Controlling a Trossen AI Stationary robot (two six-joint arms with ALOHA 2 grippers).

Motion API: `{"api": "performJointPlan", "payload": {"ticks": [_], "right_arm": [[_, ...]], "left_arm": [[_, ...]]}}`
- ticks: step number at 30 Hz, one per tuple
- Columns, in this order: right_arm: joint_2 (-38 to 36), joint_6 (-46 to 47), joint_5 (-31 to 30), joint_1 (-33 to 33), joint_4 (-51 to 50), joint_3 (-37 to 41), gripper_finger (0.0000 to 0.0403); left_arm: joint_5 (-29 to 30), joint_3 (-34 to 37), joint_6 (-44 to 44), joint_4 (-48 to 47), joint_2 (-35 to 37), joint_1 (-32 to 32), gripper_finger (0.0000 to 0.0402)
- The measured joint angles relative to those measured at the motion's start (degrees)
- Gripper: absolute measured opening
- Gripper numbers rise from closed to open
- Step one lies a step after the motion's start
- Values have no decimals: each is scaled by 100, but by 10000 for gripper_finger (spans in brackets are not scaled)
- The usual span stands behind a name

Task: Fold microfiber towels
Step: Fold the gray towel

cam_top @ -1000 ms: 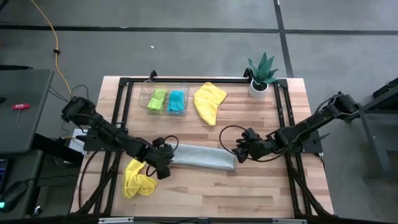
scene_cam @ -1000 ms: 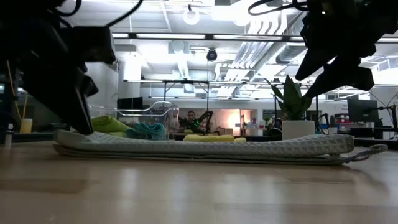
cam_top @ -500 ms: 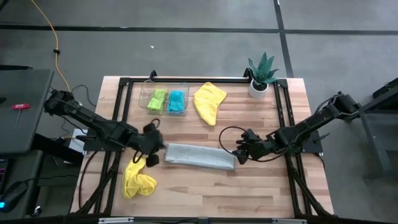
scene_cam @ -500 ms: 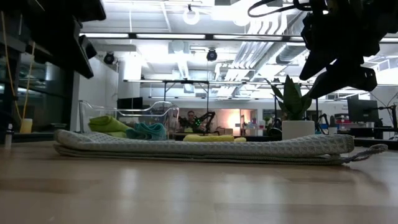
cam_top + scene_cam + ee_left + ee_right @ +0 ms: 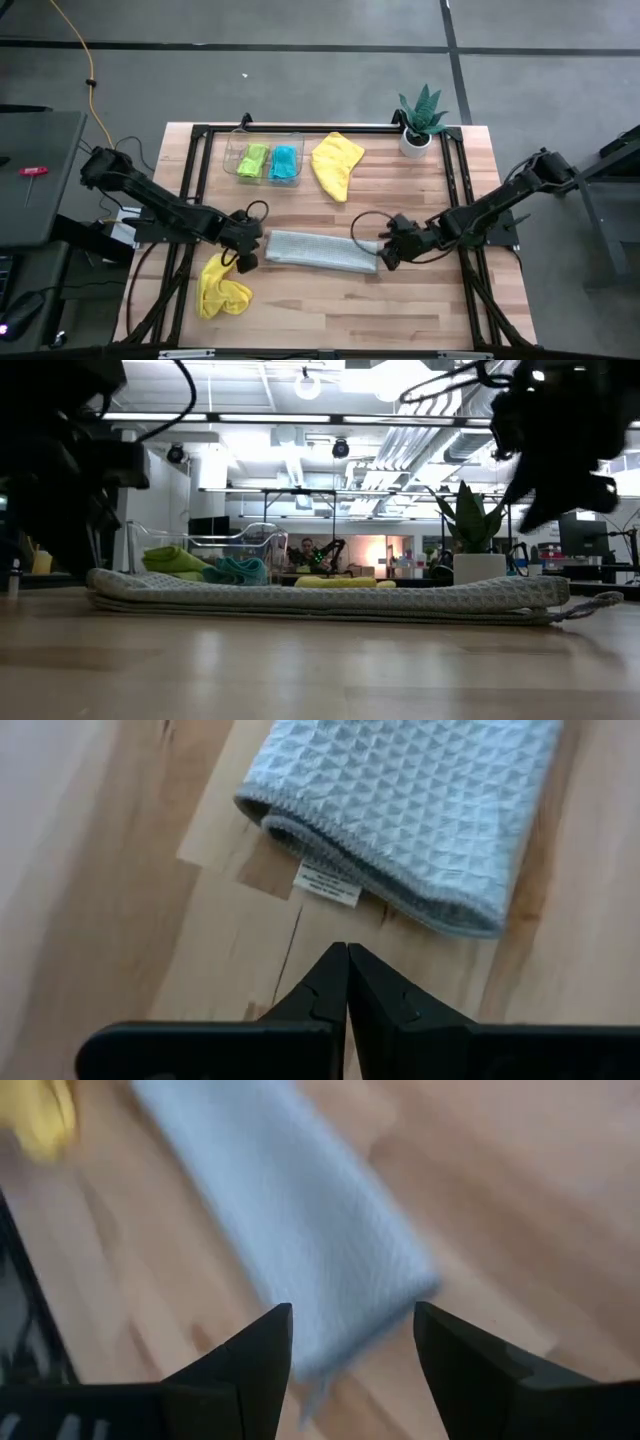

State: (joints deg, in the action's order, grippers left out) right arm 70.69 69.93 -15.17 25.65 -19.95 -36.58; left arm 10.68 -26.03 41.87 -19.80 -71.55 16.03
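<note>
From above, a light grey towel (image 5: 322, 251) is being shown folded into a long narrow strip at the middle of the wooden tabletop (image 5: 420, 300). A crumpled yellow towel (image 5: 222, 287) is lying near the front left edge, and a second yellow towel (image 5: 336, 163) is lying toward the back. A lime green towel (image 5: 254, 160) and a teal-blue towel (image 5: 284, 162) are sitting folded side by side in a clear tray (image 5: 235, 150) at the back. Five towels are being counted, plus one potted plant (image 5: 419, 122) at the back right corner. The left pincer (image 5: 243, 243) is positioned just beside the strip's left end, the right pincer (image 5: 384, 253) just beside its right end. Grey floor is surrounding the tabletop.

At table height, the grey strip (image 5: 320, 598) is lying flat in stacked layers, with the tray (image 5: 250, 538) and plant (image 5: 475, 535) behind it and a bright, ceiling-lit room beyond.

In the left wrist view, the waffle-textured end of the grey towel (image 5: 420, 810) is seen with a small white label (image 5: 330, 883); the left pincer (image 5: 347, 975) is closed on nothing, clear of the cloth.

In the right wrist view, the right pincer (image 5: 352, 1342) is held open over the grey towel's (image 5: 300, 1220) other end.
</note>
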Motion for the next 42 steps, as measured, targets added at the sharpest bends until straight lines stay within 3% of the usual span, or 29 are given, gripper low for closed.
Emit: {"api": "performJointPlan", "payload": {"ticks": [5,9,15,22,27,34,42], "right_arm": [[541,72,890,39,275,0,202],[1102,1201,1227,21,516,0,202],[1557,2309,814,54,1282,-2,202],[1585,3513,287,192,848,-2,202],[1664,3620,185,111,1361,-4,202],[2140,3951,524,-22,1620,-44,201],[2166,4220,168,-72,1732,-23,195]], "left_arm": [[-131,6,-36,575,-507,0,0],[-188,-21,-19,786,-798,0,0],[-202,-23,-4,838,-873,20,0],[-232,-4,-4,924,-826,20,0],[-232,1,0,976,-831,20,0],[-258,1,10,985,-833,20,0],[-275,1,101,989,-833,20,0]]}}
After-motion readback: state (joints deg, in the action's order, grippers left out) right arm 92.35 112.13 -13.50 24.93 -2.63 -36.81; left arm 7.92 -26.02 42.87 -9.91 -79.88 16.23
